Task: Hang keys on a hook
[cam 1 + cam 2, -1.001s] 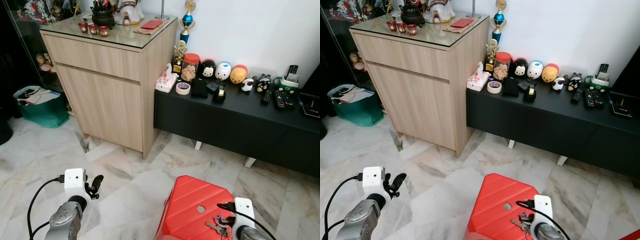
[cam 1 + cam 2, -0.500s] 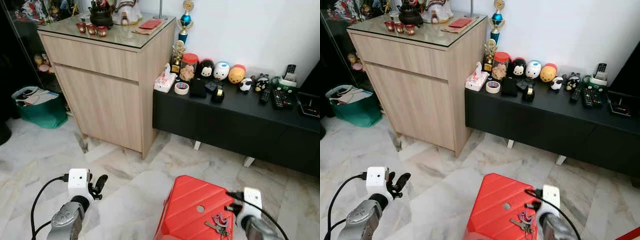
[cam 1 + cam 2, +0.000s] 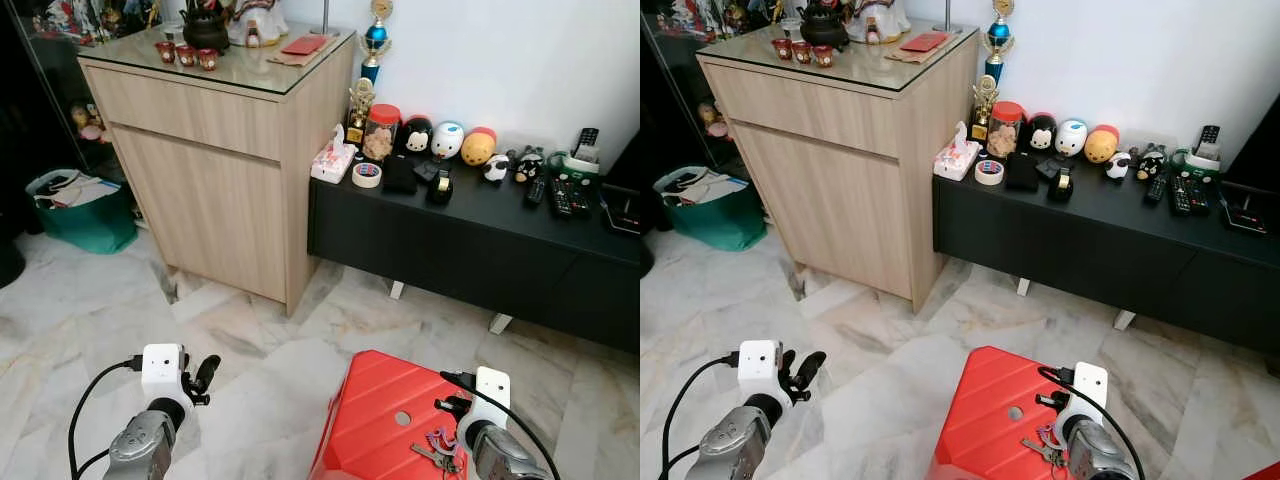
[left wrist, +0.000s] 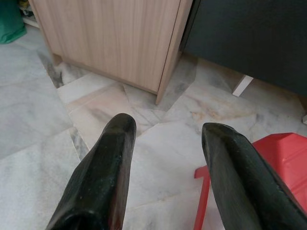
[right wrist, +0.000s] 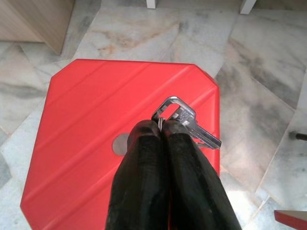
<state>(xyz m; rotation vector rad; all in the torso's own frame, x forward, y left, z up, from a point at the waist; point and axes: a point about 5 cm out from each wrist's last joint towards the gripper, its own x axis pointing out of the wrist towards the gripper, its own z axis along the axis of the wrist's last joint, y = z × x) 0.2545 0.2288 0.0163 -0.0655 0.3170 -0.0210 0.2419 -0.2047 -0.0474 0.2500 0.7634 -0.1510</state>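
Head views took in the whole room: a wooden cabinet [image 3: 225,150] with a glass top against the white wall, and beside it a low black console [image 3: 480,240] lined with figurines, a jar, a roll of tape and remote controls. A green bag [image 3: 80,212] sat on the marble floor [image 3: 90,310] to the cabinet's left. Low in the foreground stood a red stool [image 3: 385,425].

From the head, the keys [image 3: 437,448] were a small bunch over the stool's top, near its right edge, right at the right gripper [image 3: 1055,436]. Whether they rested on the stool or hung clear could not be told from there.

The right wrist view gave the detail that the head views lacked: the two black fingers [image 5: 144,167] were pressed together with no gap, pinching the key ring at their tips. One silver key [image 5: 194,127] and a metal clasp stuck out beyond them, above the red stool top with its round centre hole [image 5: 120,143].

The left wrist view showed the left gripper [image 4: 165,139] with its fingers spread wide and nothing between them, over bare marble, with the cabinet base ahead and a corner of the stool to one side. In the head views that gripper was low at the left, well apart from the stool.
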